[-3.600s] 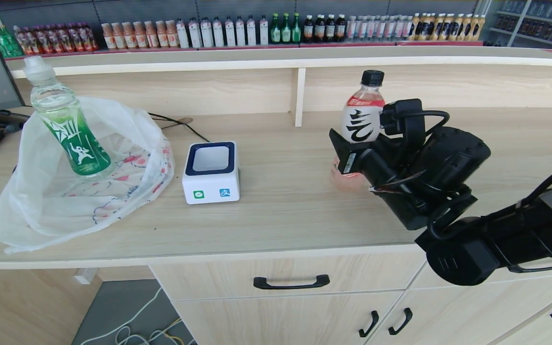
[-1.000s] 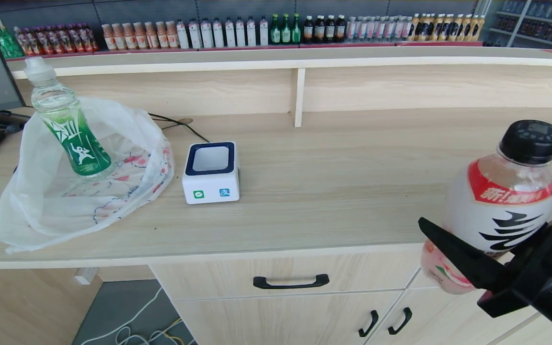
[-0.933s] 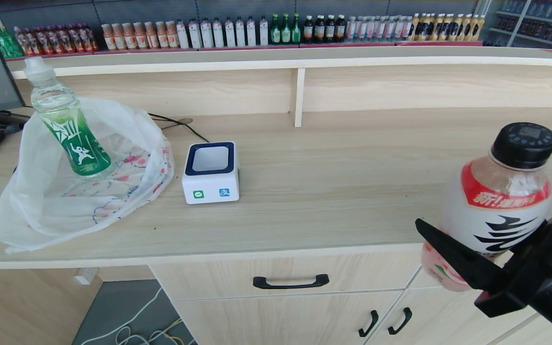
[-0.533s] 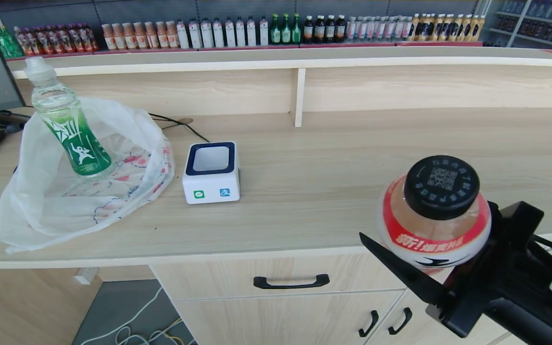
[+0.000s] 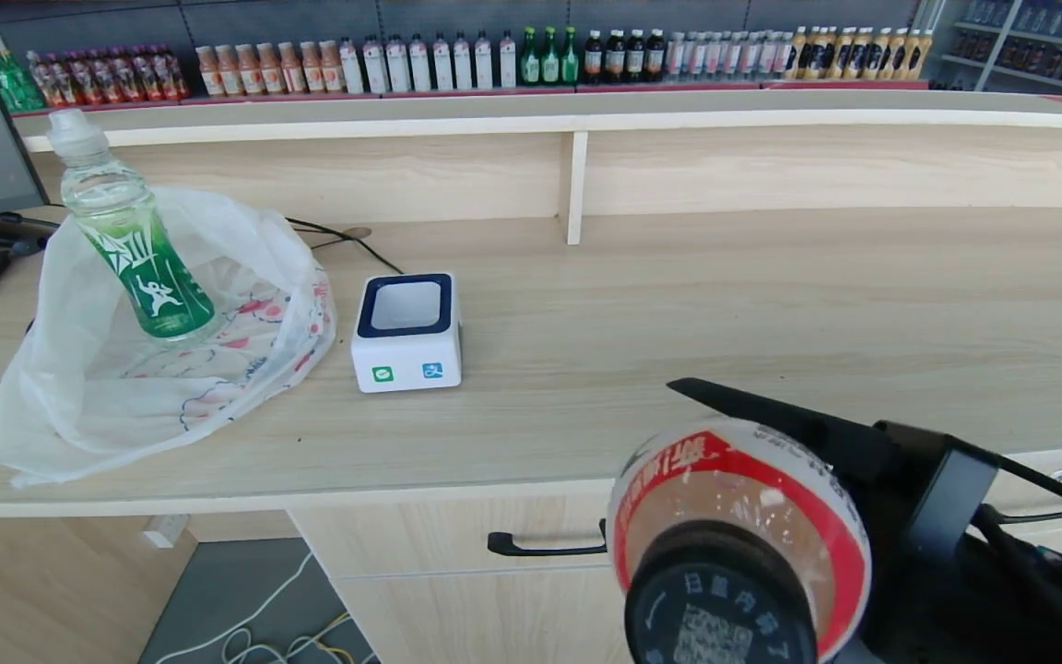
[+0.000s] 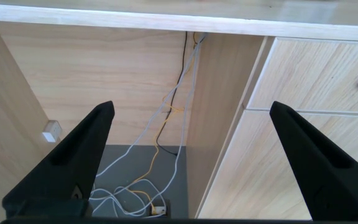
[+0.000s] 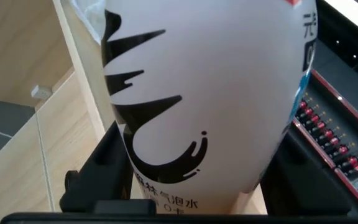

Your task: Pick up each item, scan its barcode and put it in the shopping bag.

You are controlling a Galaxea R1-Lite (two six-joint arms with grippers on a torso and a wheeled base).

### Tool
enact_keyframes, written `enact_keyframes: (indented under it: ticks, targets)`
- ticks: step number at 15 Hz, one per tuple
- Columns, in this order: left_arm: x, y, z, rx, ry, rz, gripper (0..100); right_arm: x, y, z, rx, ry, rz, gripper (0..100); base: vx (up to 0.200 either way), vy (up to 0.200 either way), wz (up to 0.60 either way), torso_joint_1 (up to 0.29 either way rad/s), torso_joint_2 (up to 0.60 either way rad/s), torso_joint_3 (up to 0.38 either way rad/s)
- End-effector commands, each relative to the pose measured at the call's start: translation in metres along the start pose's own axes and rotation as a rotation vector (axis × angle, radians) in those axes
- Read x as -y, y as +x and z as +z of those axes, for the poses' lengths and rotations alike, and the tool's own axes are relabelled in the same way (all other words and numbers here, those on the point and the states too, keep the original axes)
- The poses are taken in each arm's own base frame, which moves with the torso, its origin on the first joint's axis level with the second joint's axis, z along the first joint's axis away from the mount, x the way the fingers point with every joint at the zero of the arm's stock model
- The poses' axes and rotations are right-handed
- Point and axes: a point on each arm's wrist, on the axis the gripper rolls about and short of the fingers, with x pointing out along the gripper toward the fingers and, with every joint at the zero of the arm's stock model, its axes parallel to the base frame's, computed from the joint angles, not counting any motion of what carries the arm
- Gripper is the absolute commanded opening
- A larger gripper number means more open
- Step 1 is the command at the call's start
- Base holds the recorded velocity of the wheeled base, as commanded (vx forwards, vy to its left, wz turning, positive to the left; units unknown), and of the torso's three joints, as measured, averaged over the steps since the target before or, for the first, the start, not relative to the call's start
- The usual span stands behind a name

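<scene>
So right now the right gripper [image 7: 197, 155] is pinching the white drink bottle [image 5: 743, 493] around its body. In the head view that's the lower right of the frame, with the black cap [image 5: 720, 604] tipped right at the camera. The bottle hangs in front of the bench [image 5: 678, 304] edge, roughly over the drawer handle [image 5: 545, 544], not above the top itself.

The scanner [image 5: 407, 330] sits left of centre, window facing up. The shopping bag [image 5: 61, 406] is slumped at the far left with a green bottle [image 5: 130, 244] standing in it, leaning a bit. The left gripper [image 6: 191, 109] is spread wide with nothing in it, down by the cabinet front and some cables.

What worries me:
- It's a smooth round bottle held tilted like that, so it could twist or slide in the grip. If it drops from here it'll probably miss the bench and hit the floor.
- I can't see where the barcode is. If it isn't facing the scanner window, the scan just fails.
- The bag is floppy with nothing holding it open, so coming in low could snag the rim or knock the green bottle over.
</scene>
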Motion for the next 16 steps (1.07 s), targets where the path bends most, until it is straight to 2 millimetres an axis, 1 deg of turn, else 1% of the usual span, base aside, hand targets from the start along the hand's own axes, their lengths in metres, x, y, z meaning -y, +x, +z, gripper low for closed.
enact_keyframes:
  ticks: [1, 3, 5, 6, 7, 8, 10, 12, 13, 15, 16]
  targets:
    - [0.000, 0.000, 0.000, 0.001, 0.000, 0.001, 100, -0.007, 0.002, 0.008, 0.035, -0.010, 0.029, 0, 0.000, 0.000, 0.00, 0.000, 0.00, 0.000]
    - [0.000, 0.000, 0.000, 0.001, 0.000, 0.001, 100, -0.012, 0.000, 0.012, 0.056, -0.046, 0.051, 0, 0.000, 0.000, 0.00, 0.000, 0.00, 0.000]
    - [0.000, 0.000, 0.000, 0.001, 0.000, 0.001, 100, -0.015, 0.000, 0.011, 0.055, -0.112, 0.061, 0, 0.000, 0.000, 0.00, 0.000, 0.00, 0.000]
    - [0.000, 0.000, 0.000, 0.001, 0.000, -0.001, 100, -0.019, 0.004, 0.008, 0.050, -0.176, 0.073, 0, 0.000, 0.000, 0.00, 0.000, 0.00, 0.000]
    - [0.000, 0.000, 0.000, 0.001, 0.000, 0.001, 100, -0.020, 0.007, 0.008, 0.064, -0.193, 0.048, 0, 0.000, 0.000, 0.00, 0.000, 0.00, 0.000]
    - [0.000, 0.000, 0.000, 0.001, 0.000, 0.001, 100, -0.018, 0.007, 0.009, 0.081, -0.224, 0.008, 0, 0.000, 0.000, 0.00, 0.000, 0.00, 0.000]
    - [0.000, 0.000, 0.000, 0.001, 0.000, 0.001, 100, -0.017, 0.005, 0.008, 0.082, -0.309, -0.012, 0, 0.000, 0.000, 0.00, 0.000, 0.00, 0.000]
    - [0.000, 0.000, 0.000, 0.001, 0.000, 0.001, 100, -0.011, 0.004, 0.014, 0.101, -0.450, -0.049, 0, 0.000, 0.000, 0.00, 0.000, 0.00, 0.000]
    - [0.000, 0.000, 0.000, 0.001, 0.000, 0.001, 100, -0.009, 0.006, 0.018, 0.117, -0.501, -0.064, 0, 0.000, 0.000, 0.00, 0.000, 0.00, 0.000]
    - [0.000, 0.000, 0.000, 0.001, 0.000, 0.001, 100, -0.008, 0.011, 0.020, 0.134, -0.522, -0.069, 0, 0.000, 0.000, 0.00, 0.000, 0.00, 0.000]
    - [0.000, 0.000, 0.000, 0.001, 0.000, 0.001, 100, -0.009, 0.020, 0.022, 0.173, -0.568, -0.068, 0, 0.000, 0.000, 0.00, 0.000, 0.00, 0.000]
